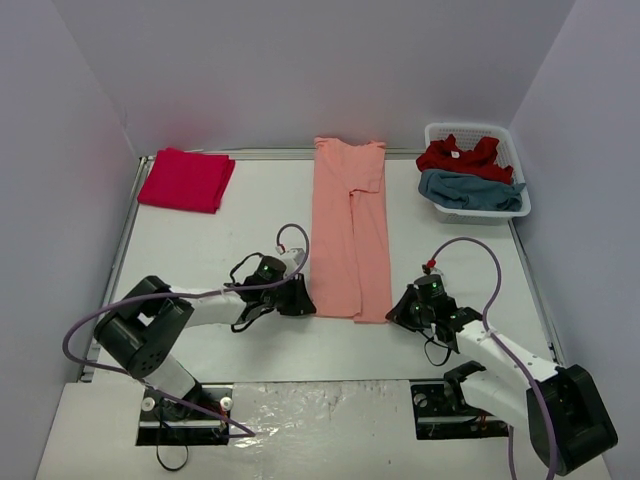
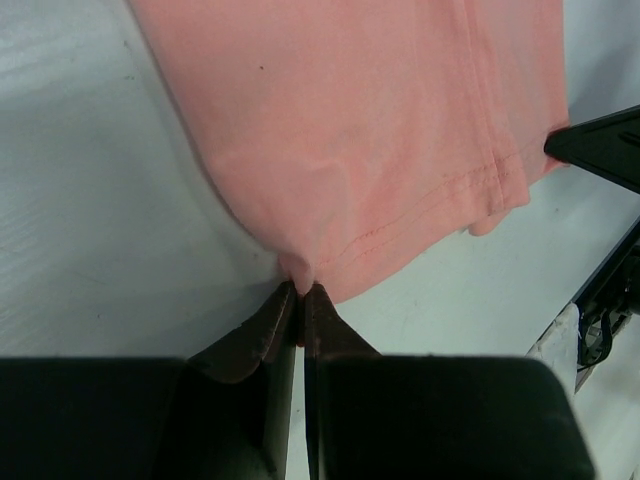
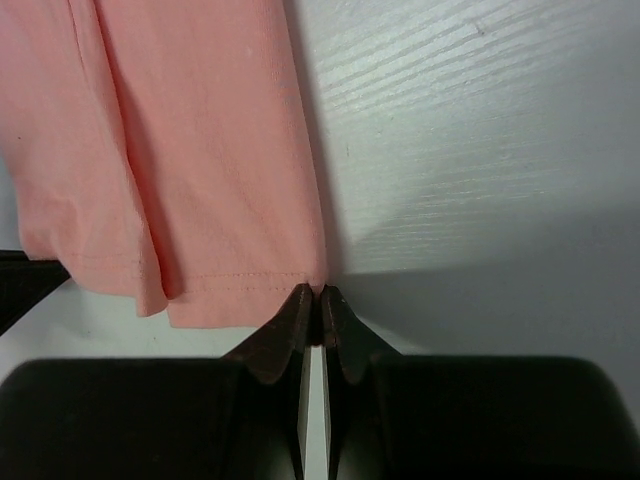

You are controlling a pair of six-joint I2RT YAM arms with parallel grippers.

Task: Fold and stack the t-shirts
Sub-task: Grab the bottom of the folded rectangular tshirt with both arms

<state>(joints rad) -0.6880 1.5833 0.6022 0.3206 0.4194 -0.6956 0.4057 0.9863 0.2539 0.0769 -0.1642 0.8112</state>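
Note:
A salmon-orange t-shirt (image 1: 350, 230) lies folded into a long strip down the middle of the table, collar at the far end. My left gripper (image 1: 300, 303) is shut on the near left hem corner of this shirt (image 2: 360, 150), a pinch of cloth between its fingertips (image 2: 300, 288). My right gripper (image 1: 402, 312) is shut on the near right hem corner (image 3: 200, 150), the cloth nipped at its tips (image 3: 321, 290). A folded crimson t-shirt (image 1: 186, 180) rests at the far left. A red tee (image 1: 460, 157) and a teal-blue tee (image 1: 472, 190) lie crumpled in the basket.
A white slotted basket (image 1: 478, 131) stands at the far right corner. Grey walls close in the table on three sides. Purple cables loop off both arms, near the table's front edge.

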